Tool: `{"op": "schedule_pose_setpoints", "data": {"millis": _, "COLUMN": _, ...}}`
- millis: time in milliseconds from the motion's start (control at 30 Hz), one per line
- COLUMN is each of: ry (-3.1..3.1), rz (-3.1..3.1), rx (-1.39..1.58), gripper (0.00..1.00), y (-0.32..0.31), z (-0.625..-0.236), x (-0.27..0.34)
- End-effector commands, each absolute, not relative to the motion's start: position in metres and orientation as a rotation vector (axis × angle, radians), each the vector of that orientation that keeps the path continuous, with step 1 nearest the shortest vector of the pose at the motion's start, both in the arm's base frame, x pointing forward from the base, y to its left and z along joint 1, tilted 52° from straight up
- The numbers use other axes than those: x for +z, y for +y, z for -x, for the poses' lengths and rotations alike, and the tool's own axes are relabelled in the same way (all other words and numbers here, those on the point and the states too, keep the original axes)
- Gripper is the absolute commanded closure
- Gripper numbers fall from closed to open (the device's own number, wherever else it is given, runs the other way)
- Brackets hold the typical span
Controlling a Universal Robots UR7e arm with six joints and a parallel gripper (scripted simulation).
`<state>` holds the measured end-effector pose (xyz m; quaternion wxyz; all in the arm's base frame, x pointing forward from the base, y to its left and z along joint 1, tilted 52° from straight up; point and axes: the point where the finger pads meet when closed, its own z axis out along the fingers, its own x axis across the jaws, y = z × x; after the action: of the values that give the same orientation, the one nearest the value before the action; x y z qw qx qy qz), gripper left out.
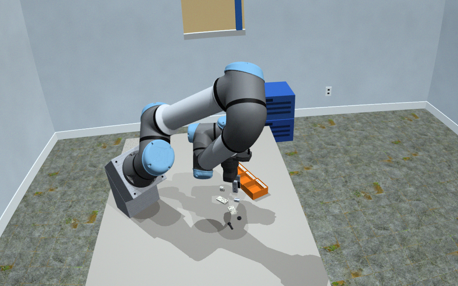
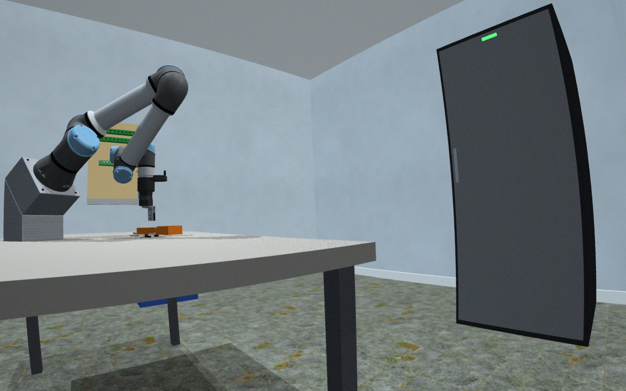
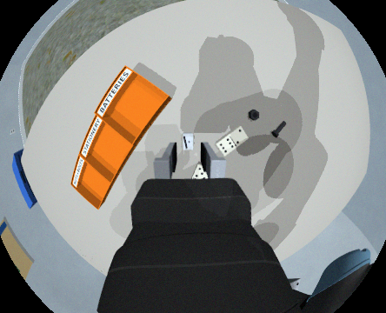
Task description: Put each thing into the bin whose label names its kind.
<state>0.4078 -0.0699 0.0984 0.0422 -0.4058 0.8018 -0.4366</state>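
Note:
My gripper [image 1: 237, 184] [image 2: 151, 214] [image 3: 189, 151] is partly open and empty above the table. Ahead of its fingers in the wrist view lies a small pale block with a dark mark [image 1: 236, 200] [image 3: 188, 142]. One white domino [image 1: 231, 209] [image 3: 232, 141] lies to the right; another domino [image 1: 222, 200] [image 3: 199, 172] is partly hidden by the gripper. A white die [image 1: 221, 188] is hidden in the wrist view. A black nut [image 1: 239, 217] [image 3: 254, 115] and black bolt [image 1: 230, 225] [image 3: 278, 129] lie farther right. Orange bins read BATTERIES [image 3: 141, 104], STATIONERY [image 3: 116, 139] and apparently NUTS+BOLTS [image 3: 93, 183]; they look empty.
The bins stand in a joined row left of the gripper in the wrist view, with raised walls and dividers. The robot's base [image 1: 140, 199] [image 2: 40, 223] stands on the table [image 1: 134, 252] [image 2: 237, 257]. A blue cabinet [image 1: 281, 106] stands beyond the table's far edge.

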Motion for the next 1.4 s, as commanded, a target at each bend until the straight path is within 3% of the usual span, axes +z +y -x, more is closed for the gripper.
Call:
{"op": "schedule_pose_setpoints", "data": {"millis": 0, "ry": 2.453, "rz": 1.241, "rx": -1.337, "gripper": 0.38, "y": -0.079, "z": -0.414, "x": 0.090}}
{"op": "schedule_pose_setpoints", "data": {"millis": 333, "ry": 2.453, "rz": 1.241, "rx": -1.337, "gripper": 0.38, "y": -0.105, "z": -0.433, "x": 0.068}}
{"op": "schedule_pose_setpoints", "data": {"millis": 1367, "ry": 2.455, "rz": 1.245, "rx": -1.335, "gripper": 0.38, "y": -0.113, "z": -0.435, "x": 0.059}}
